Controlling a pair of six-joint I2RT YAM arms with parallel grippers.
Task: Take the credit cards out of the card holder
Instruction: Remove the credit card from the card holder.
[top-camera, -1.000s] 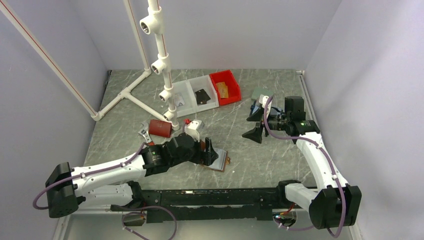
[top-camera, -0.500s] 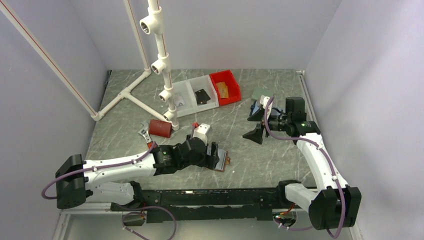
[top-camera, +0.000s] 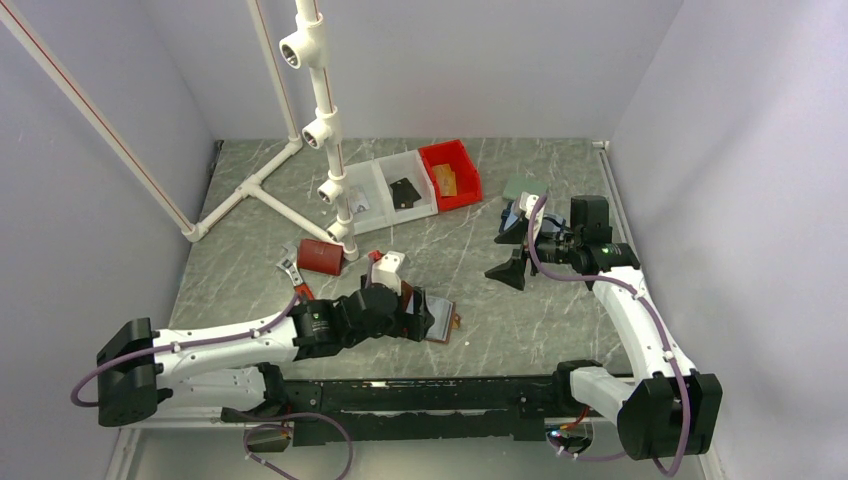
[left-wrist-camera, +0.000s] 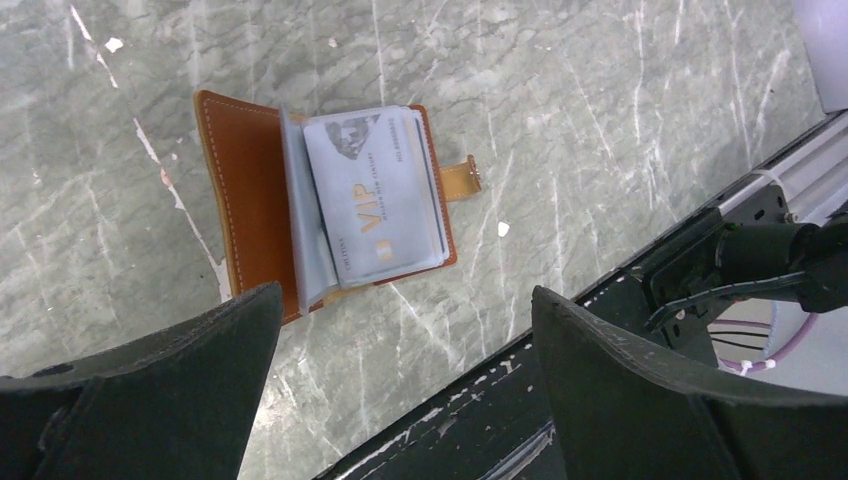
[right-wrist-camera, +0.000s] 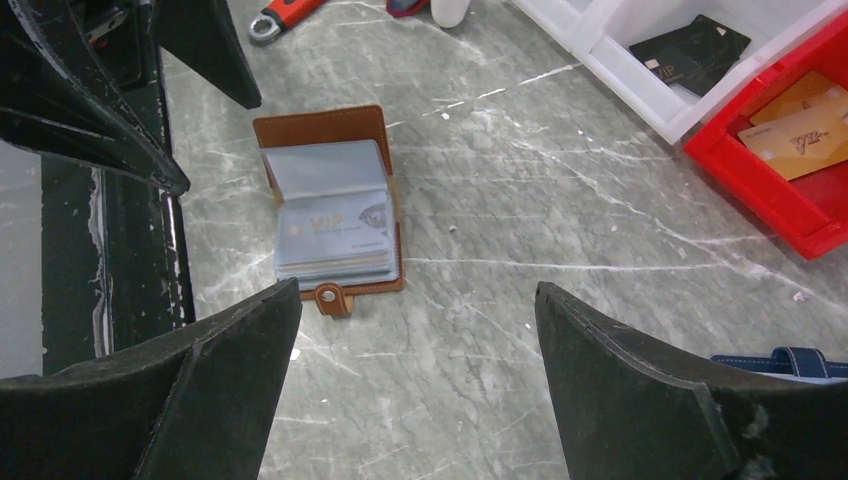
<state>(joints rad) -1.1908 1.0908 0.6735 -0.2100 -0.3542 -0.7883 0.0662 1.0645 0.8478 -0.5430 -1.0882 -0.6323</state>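
Observation:
The brown leather card holder (left-wrist-camera: 252, 190) lies open on the table, with a pale grey "VIP" credit card (left-wrist-camera: 375, 195) in its clear sleeves. It also shows in the right wrist view (right-wrist-camera: 330, 215) and in the top view (top-camera: 446, 322). My left gripper (left-wrist-camera: 407, 295) is open and empty, hovering above the holder's left side. My right gripper (right-wrist-camera: 418, 290) is open and empty, held to the right of the holder (top-camera: 510, 250). A black card (right-wrist-camera: 692, 48) lies in a white bin, and gold cards (right-wrist-camera: 800, 122) lie in a red bin.
The white bins (top-camera: 390, 190) and red bin (top-camera: 451, 174) stand at the back centre. A dark red box (top-camera: 320, 257) and a white pipe stand (top-camera: 322, 120) are at the left. A blue case (top-camera: 514, 216) lies by the right gripper. The black rail (top-camera: 420, 395) runs along the near edge.
My left arm has shifted slightly over the holder, forward and then back, with its jaws still open. The right arm and the holder have not moved.

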